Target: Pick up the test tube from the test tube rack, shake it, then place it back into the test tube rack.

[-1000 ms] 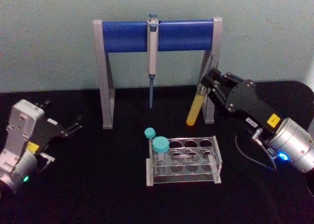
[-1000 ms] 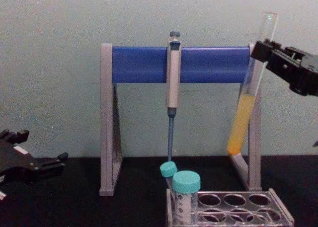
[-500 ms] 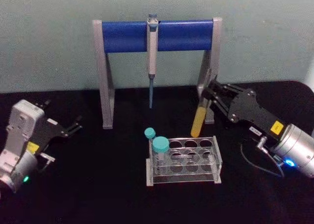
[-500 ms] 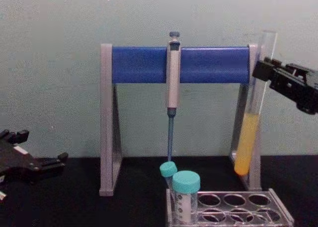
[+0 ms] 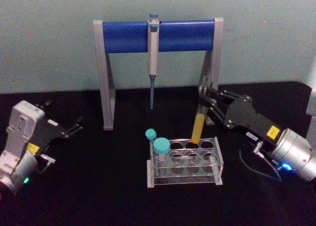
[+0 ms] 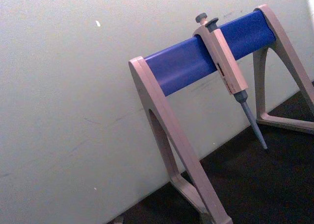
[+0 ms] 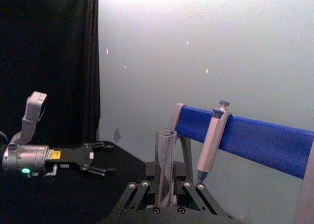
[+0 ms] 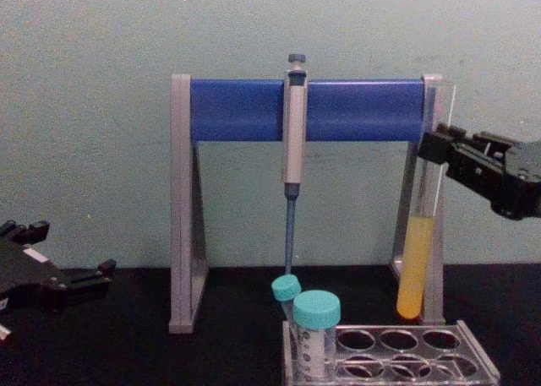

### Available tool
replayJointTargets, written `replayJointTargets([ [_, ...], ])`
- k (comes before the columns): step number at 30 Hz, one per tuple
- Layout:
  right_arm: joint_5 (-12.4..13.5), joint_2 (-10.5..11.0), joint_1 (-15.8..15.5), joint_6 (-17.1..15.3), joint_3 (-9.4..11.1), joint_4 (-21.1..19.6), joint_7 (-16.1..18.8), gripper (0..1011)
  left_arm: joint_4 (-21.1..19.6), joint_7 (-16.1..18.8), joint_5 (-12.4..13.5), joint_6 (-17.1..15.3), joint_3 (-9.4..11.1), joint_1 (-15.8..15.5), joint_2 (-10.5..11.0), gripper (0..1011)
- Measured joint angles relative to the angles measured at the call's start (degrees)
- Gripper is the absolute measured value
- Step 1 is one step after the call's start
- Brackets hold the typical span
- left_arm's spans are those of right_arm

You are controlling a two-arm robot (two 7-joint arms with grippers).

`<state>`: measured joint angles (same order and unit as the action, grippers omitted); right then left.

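The test tube (image 5: 198, 123), a long clear tube with yellow liquid in its lower part, hangs nearly upright with my right gripper (image 5: 206, 100) shut on its upper part. In the chest view the test tube's (image 8: 416, 263) round bottom sits just above the back right holes of the test tube rack (image 8: 473, 367), apart from it. The right gripper (image 8: 434, 146) comes in from the right. In the right wrist view the open mouth of the tube (image 7: 165, 161) rises between the fingers. The clear test tube rack (image 5: 218, 162) stands at the table's middle. My left gripper (image 5: 74, 126) rests open at the left.
Two teal-capped tubes (image 5: 161, 148) stand in the rack's left holes. Behind the rack is a tall grey-and-blue pipette stand (image 5: 158, 35) with a pipette (image 5: 153, 58) hanging from it; its right leg (image 8: 433, 234) is right behind the held tube. A black cloth covers the table.
My right gripper has come down and toward the rack with the test tube. The tube has swung from tilted to nearly upright. The left arm has not moved.
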<state>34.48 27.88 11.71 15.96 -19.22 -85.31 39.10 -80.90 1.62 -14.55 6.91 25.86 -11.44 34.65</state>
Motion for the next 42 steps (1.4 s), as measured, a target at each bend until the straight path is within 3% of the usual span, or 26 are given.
replayJointTargets([
  [42, -2.1, -2.1, 3.3, -1.1, -2.7, 7.3, 0.4, 228, 0.0, 0.0, 0.0, 0.0, 0.0, 0.0, 0.0, 1001],
])
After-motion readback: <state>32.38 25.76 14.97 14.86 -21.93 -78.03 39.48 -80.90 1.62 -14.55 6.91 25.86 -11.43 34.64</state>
